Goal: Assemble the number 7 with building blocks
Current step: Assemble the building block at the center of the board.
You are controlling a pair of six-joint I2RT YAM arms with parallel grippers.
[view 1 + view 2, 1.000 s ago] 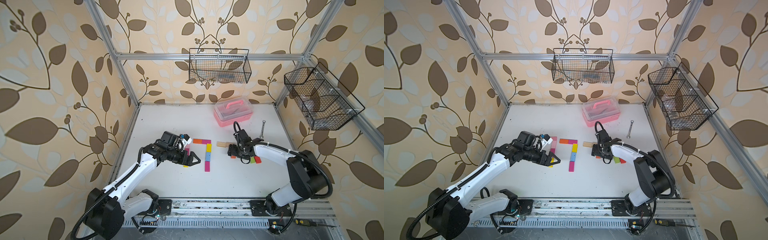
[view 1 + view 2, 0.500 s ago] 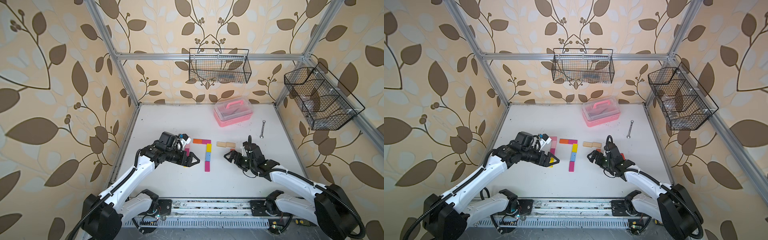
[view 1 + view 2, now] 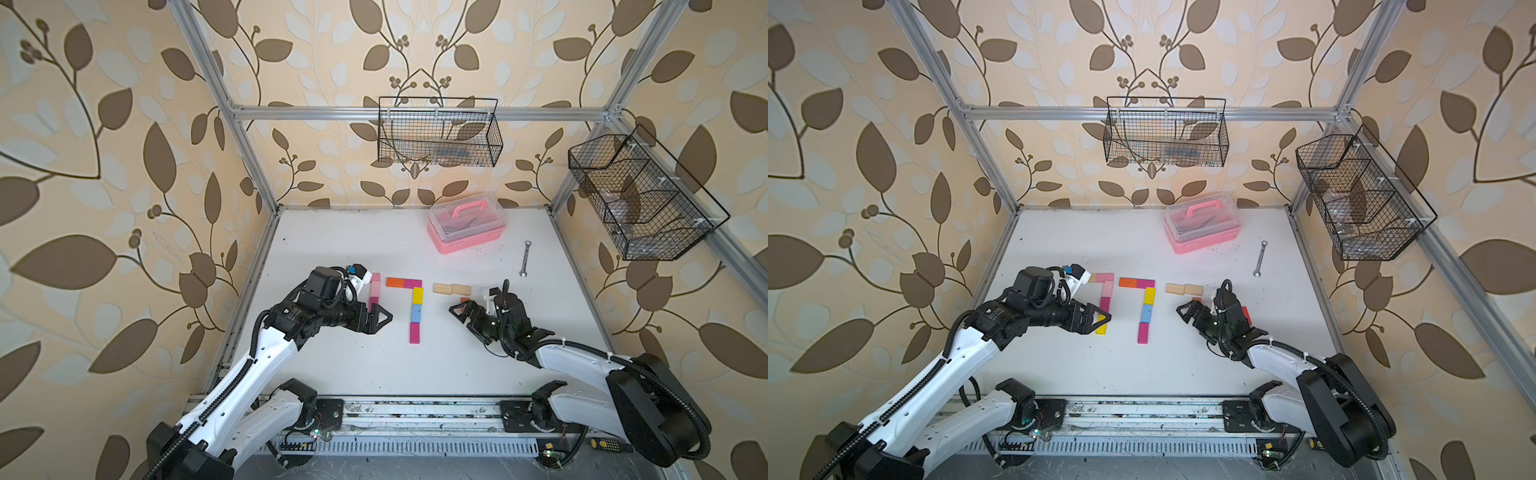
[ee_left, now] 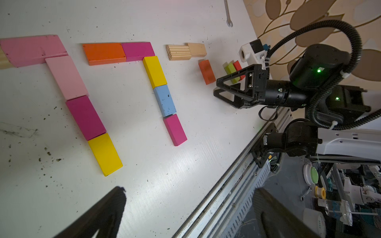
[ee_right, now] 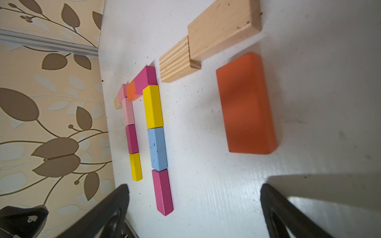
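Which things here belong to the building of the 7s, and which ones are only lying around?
For the job: the pink 7, the orange-topped 7, two plain wood blocks, the lone orange block, the green block, the red block.
Lying about: the pink box, the wrench, the back wire basket, the side wire basket.

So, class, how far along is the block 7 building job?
Done: the pink-topped 7 and the orange-topped 7 look complete, bar plus three-block stem. In hand: nothing; left pincer and right pincer are open and empty. Begun: a third 7 has its plain wood bar and one orange stem block, slightly apart from it. Left: two more stem blocks, probably the green block and red block beside the right pincer.
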